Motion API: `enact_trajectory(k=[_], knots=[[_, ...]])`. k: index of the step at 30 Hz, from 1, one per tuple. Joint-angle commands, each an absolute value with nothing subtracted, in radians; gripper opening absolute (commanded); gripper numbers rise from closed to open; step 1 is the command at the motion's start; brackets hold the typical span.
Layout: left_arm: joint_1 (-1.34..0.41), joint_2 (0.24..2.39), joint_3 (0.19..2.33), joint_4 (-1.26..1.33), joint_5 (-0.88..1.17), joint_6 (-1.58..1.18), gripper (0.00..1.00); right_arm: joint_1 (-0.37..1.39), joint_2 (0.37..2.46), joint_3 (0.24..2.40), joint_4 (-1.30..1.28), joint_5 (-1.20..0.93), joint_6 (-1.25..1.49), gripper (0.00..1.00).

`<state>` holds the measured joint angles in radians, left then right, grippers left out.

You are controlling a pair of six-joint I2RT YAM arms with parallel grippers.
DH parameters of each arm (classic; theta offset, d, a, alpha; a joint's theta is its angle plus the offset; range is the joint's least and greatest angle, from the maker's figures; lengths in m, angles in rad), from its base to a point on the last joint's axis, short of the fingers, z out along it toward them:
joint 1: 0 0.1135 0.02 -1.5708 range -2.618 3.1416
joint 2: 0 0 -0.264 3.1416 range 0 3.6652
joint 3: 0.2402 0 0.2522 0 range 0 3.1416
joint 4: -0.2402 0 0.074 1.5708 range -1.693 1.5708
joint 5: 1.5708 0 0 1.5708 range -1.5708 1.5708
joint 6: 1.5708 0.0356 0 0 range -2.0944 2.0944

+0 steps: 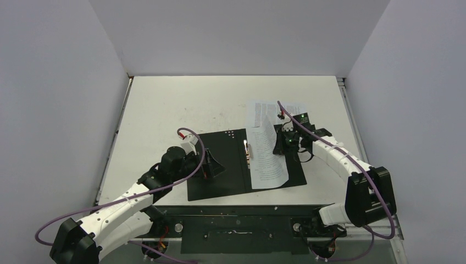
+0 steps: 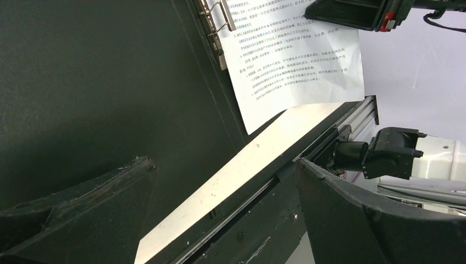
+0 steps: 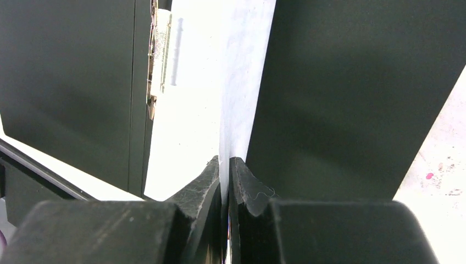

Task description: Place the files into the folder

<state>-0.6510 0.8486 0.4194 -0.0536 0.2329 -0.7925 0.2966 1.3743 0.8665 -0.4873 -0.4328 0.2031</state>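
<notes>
Pinching the edge of a white printed paper sheet [image 1: 267, 151]: right fingers [image 3: 204, 184] pressed together on it. The sheet lies curled over the right half of the open black dotted folder [image 1: 220, 151], its top overhanging onto the table. Left fingers [image 2: 82, 203] spread wide over the folder's left half; contact unclear. White table [image 1: 181, 104], plain pale walls [image 1: 55, 82] around.
</notes>
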Motion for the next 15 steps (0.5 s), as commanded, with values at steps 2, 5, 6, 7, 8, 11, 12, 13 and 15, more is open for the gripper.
enact_trajectory(k=[2,5,6,7,8,11,12,13,15], knots=[[-0.660,0.848,0.423,-0.041,0.233,-0.769,0.97,0.308,1.392,0.930,-0.486,-0.415,0.175,0.07],[-0.661,0.849,0.426,-0.040,0.235,-0.769,0.97,0.311,1.401,0.936,-0.494,-0.373,0.173,0.09],[-0.661,0.849,0.426,-0.040,0.235,-0.769,0.97,0.310,1.404,0.939,-0.497,-0.355,0.173,0.10],[-0.661,0.850,0.426,-0.041,0.235,-0.769,0.97,0.310,1.406,0.941,-0.498,-0.338,0.173,0.11],[-0.661,0.850,0.426,-0.041,0.235,-0.769,0.97,0.311,1.405,0.942,-0.496,-0.332,0.173,0.14],[-0.663,0.852,0.426,-0.041,0.236,-0.767,0.97,0.310,1.409,0.945,-0.494,-0.338,0.179,0.21],[-0.663,0.854,0.426,-0.041,0.236,-0.767,0.97,0.310,1.412,0.945,-0.495,-0.339,0.180,0.24],[-0.663,0.853,0.426,-0.041,0.236,-0.767,0.97,0.309,1.415,0.944,-0.495,-0.338,0.180,0.26],[-0.663,0.856,0.428,-0.042,0.236,-0.767,0.97,0.311,1.417,0.941,-0.496,-0.334,0.179,0.30]])
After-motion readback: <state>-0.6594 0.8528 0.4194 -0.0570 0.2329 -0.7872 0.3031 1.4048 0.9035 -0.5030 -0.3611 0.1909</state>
